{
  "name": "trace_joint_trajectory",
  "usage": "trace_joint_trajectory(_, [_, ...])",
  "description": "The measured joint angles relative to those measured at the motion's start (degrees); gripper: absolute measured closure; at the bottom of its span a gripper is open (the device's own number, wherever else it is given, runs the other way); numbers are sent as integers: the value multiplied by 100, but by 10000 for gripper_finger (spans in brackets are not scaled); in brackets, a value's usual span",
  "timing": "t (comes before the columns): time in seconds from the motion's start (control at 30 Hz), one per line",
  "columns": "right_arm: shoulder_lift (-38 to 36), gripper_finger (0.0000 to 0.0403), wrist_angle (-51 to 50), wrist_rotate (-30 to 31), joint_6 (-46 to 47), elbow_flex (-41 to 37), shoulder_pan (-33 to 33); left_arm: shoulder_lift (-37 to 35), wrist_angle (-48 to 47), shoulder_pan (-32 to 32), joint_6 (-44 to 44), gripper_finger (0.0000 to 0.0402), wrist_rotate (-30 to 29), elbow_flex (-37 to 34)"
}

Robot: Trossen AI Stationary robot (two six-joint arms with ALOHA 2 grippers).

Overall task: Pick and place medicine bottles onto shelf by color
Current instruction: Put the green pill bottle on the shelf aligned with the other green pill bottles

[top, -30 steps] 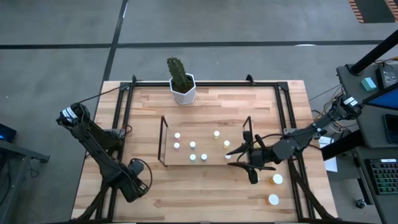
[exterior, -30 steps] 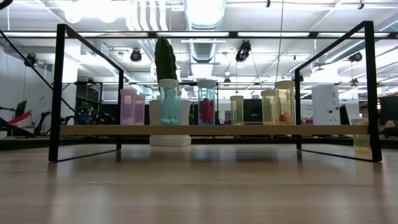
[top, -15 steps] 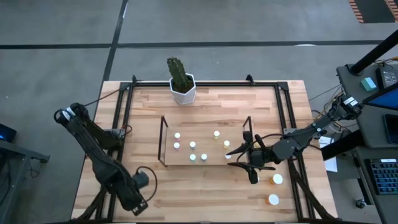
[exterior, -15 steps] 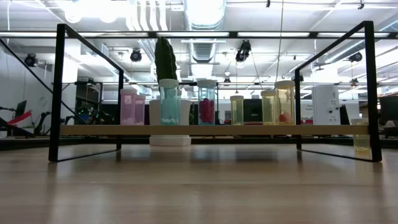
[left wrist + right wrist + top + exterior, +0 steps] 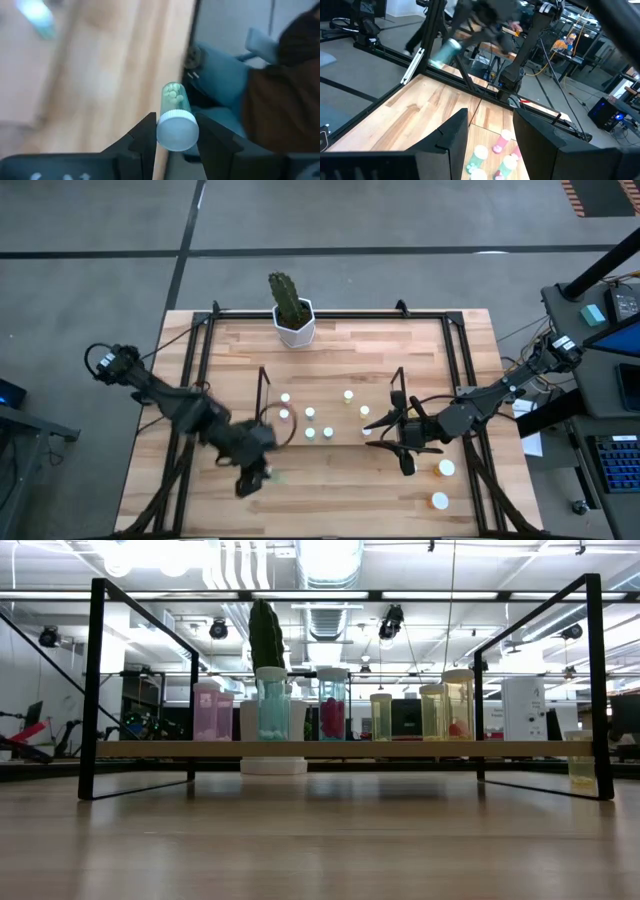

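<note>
Two dark, jointed arms trailing black cables; each end effector bears two flat, matte-black fingers.

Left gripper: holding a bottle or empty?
Holding. Left gripper is shut on a green bottle, white cap between the fingers.

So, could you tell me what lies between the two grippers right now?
In the high view, the shelf with its white-capped bottles lies between the left gripper and the right gripper.

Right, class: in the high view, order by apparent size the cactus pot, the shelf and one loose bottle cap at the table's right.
1. shelf
2. cactus pot
3. loose bottle cap; it and its neighbour look alike.
</note>
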Motion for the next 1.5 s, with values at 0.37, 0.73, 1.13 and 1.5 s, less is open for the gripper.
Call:
trace_joint_trajectory(0.37, [0, 255, -4, 0, -11, 0, 0, 79, -89, 2022, 2813, 299, -15, -6])
trace_joint_trajectory(0.73, [4, 255, -19, 7, -61, 0, -13, 996, -68, 2958, 4591, 299, -968, 119])
trace_joint_trajectory(1.13, [4, 255, -48, 48, -54, 0, -15, 1742, -648, 3375, 5823, 299, -1057, 505])
trace_joint_trajectory(1.5, [4, 255, -48, 55, -267, 0, -28, 2064, -729, 3383, 5840, 299, -799, 435])
